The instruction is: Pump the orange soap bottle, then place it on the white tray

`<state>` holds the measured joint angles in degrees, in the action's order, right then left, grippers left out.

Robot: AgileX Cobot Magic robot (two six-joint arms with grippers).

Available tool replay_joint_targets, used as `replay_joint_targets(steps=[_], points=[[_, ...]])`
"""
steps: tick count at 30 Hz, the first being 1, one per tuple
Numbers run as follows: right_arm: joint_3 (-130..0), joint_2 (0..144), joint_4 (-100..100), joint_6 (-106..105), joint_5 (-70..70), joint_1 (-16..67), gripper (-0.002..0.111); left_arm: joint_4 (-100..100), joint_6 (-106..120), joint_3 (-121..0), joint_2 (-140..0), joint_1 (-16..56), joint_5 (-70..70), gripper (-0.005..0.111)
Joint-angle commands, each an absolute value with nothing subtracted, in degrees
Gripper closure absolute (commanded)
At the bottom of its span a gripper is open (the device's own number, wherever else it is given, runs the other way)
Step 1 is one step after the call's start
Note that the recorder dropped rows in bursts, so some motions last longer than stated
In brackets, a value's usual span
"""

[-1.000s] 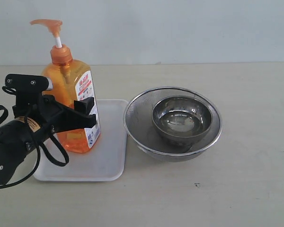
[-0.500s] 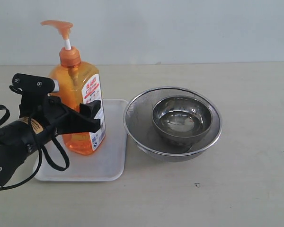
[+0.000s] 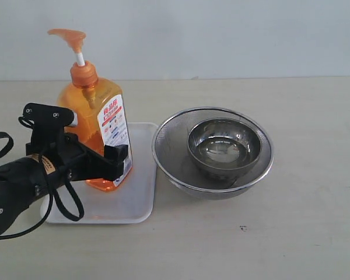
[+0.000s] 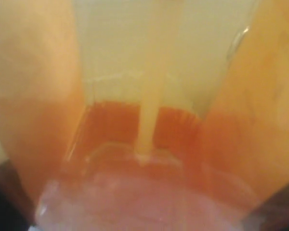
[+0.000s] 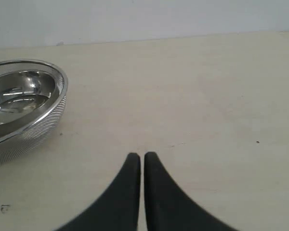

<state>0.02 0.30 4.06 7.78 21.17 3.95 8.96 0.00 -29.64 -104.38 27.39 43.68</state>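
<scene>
- Left fingers [image 3: 118,157], black, sit on either side of the lower body of the orange soap bottle [image 3: 93,108]. One finger shows in front of the label and the other is hidden behind the bottle.
- Whether those fingers press the bottle or only flank it cannot be told. The left wrist view is a blur of orange plastic and liquid [image 4: 144,96].
- Right fingers [image 5: 133,166], also black, are closed tip to tip with nothing between them. They hang over bare surface [image 5: 207,96].
- The bottle stands on the white tray [image 3: 141,175], with its base inside the low rim.
- Its orange pump head [image 3: 67,36] is raised on a white stem, with the spout pointing to the left of the exterior view.
- The white-and-orange label faces the front right.
- Just right of the tray, a round mesh bowl [image 3: 169,140] sits on the pale surface, its rim very close to the tray's edge.
- A smaller steel bowl [image 3: 224,146] rests inside the mesh bowl.
- The left arm [image 3: 17,186], black with looping cables, reaches in from the lower left.
</scene>
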Motion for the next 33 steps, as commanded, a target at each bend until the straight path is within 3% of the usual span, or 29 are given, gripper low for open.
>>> replay_joint_targets(steps=[1,23,28,33], points=[[0.0,0.0,4.5,7.6,20.4,3.9,0.108,9.6,-0.4,-29.4,-101.8,27.8,39.9,0.019],[0.0,0.0,4.5,7.6,20.4,3.9,0.108,7.9,3.7,-29.4,-68.6,27.8,-6.4,0.022],[0.0,0.0,4.5,7.6,20.4,3.9,0.108,4.7,4.1,-29.2,-61.3,27.8,-11.3,0.041],[0.0,0.0,4.5,7.6,20.4,3.9,0.108,-0.5,3.5,-29.2,-57.3,27.7,-14.4,0.084]])
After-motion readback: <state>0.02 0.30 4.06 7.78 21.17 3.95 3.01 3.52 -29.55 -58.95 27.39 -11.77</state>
